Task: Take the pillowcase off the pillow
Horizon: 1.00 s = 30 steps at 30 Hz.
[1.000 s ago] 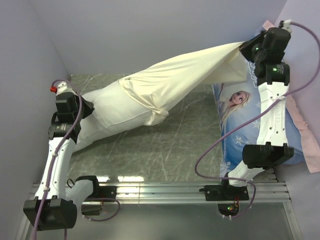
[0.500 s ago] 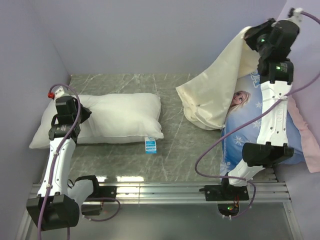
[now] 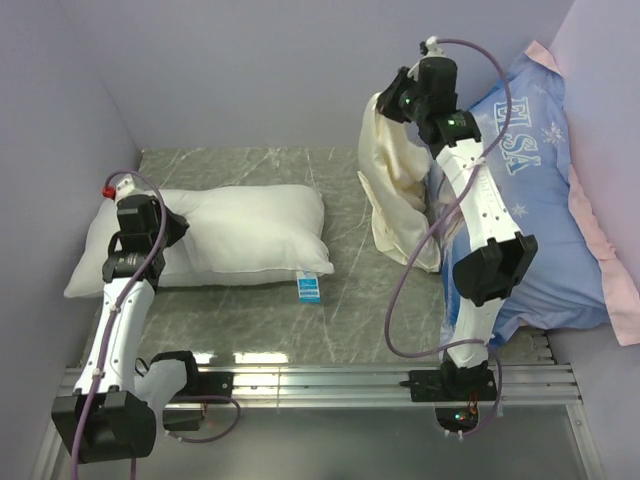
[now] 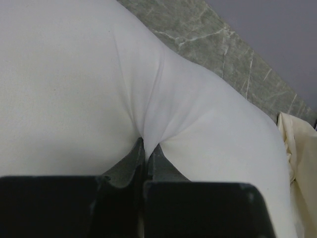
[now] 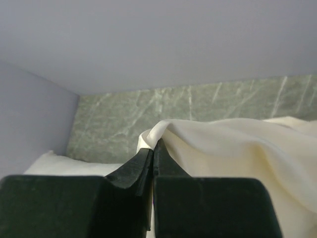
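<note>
Clearly the pillowcase (image 3: 395,190) is off: our right gripper (image 5: 152,151) pinches its edge aloft beside the Elsa pillow (image 3: 540,200), while our left gripper (image 4: 147,148) clamps the bare pillow (image 3: 245,230) on the table (image 3: 350,290). Only letting go remains, we judge.

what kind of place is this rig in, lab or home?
Likely a lab robot cell, not a home: left arm and right arm bolted to a metal rail at the edge of a green marble-look table, enclosed by bare lilac walls.
</note>
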{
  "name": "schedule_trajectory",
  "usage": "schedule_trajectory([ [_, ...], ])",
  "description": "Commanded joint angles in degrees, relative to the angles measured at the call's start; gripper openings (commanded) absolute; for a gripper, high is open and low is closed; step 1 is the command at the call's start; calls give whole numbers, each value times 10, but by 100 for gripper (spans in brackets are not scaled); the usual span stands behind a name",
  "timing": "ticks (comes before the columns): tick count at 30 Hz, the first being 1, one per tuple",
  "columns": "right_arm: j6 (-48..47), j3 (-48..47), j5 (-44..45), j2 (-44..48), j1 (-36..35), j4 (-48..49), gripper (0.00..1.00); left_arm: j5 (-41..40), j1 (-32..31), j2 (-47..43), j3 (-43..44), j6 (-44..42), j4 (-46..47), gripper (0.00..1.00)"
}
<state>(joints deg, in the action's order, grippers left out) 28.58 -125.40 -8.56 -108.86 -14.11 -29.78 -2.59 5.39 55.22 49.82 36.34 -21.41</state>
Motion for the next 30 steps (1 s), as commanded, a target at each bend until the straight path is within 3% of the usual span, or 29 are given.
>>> schedule_trajectory([
  [1,-14,12,45,6,-3,11,0,27,-31,-6,-10,20,62,0],
  [5,2,164,84,70,-5,73,0,-1,-50,-3,-25,25,73,1],
  [6,9,252,84,112,-5,95,0,0,-50,-1,-28,28,79,0],
  [9,16,389,84,170,-7,146,0,1,-67,6,-37,29,85,1],
  [13,16,494,84,190,-11,161,0,-7,-67,10,-33,25,77,6],
  [14,17,512,82,196,-11,170,14,-10,-67,9,-31,23,73,11],
  [15,15,546,72,210,-11,177,23,-12,-67,7,-27,20,71,25],
  [17,14,573,66,236,-12,187,42,-16,-67,-1,-18,15,64,35],
  [18,10,594,63,246,-14,190,47,-20,-67,-5,-14,12,61,48],
  [19,10,603,62,254,-14,191,49,-22,-67,-13,-9,11,59,54],
  [20,8,611,61,264,-15,190,67,-23,-67,-17,-5,11,55,59],
  [21,7,622,62,282,-14,191,70,-22,-67,-21,-3,9,53,64],
  [29,5,653,71,367,-15,171,98,13,-68,-46,72,-22,4,82],
  [30,5,656,72,377,-15,170,99,21,-68,-45,81,-39,-2,99],
])
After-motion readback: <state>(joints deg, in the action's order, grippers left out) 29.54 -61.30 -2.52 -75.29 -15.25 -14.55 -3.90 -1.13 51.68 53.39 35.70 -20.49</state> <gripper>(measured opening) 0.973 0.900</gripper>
